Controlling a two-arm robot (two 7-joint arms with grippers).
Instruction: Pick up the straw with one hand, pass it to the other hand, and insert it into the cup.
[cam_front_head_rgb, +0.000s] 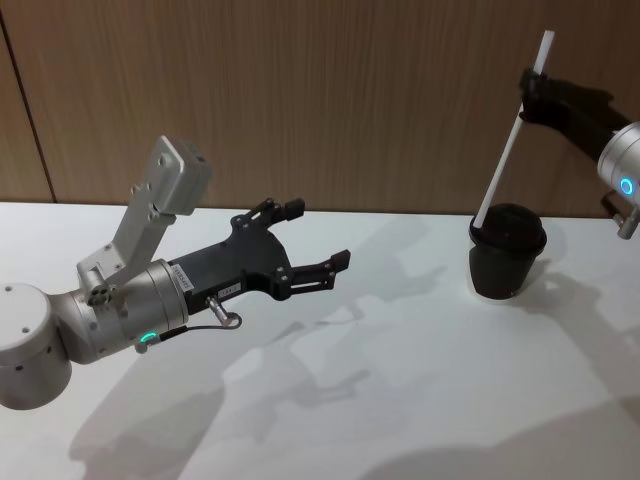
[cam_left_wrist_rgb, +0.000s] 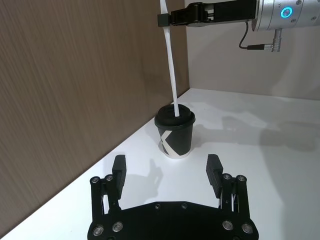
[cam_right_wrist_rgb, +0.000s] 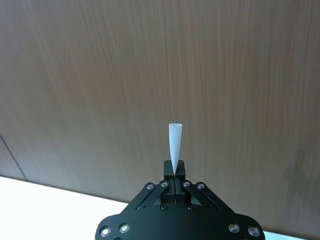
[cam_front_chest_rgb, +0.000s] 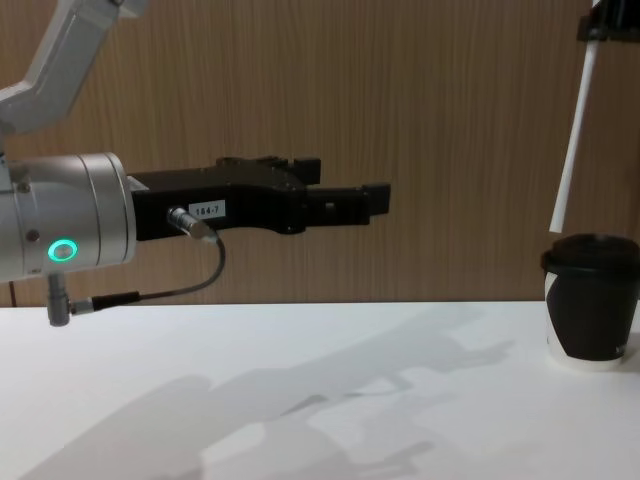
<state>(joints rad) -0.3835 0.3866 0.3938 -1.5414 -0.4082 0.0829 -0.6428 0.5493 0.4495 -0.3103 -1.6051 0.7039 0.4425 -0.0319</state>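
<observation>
Straw (cam_front_head_rgb: 512, 135): pinched near its top by right gripper (cam_front_head_rgb: 533, 92), tilted, lower tip at lidded cup (cam_front_head_rgb: 507, 253) rim; left gripper (cam_front_head_rgb: 305, 235) spread wide, empty, well apart.

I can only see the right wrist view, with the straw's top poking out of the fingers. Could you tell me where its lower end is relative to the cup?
Observer: The right gripper holds the straw near its top. The lower end sits at the lid of the cup with nearly all its length above, so it is not pushed in.
Operator: Thank you. Is it upright?
Observer: No, it leans, with its top toward the robot's right.
Operator: And the left gripper?
Observer: The left gripper hovers above the table, well to the cup's left, fingers open and holding nothing.
</observation>
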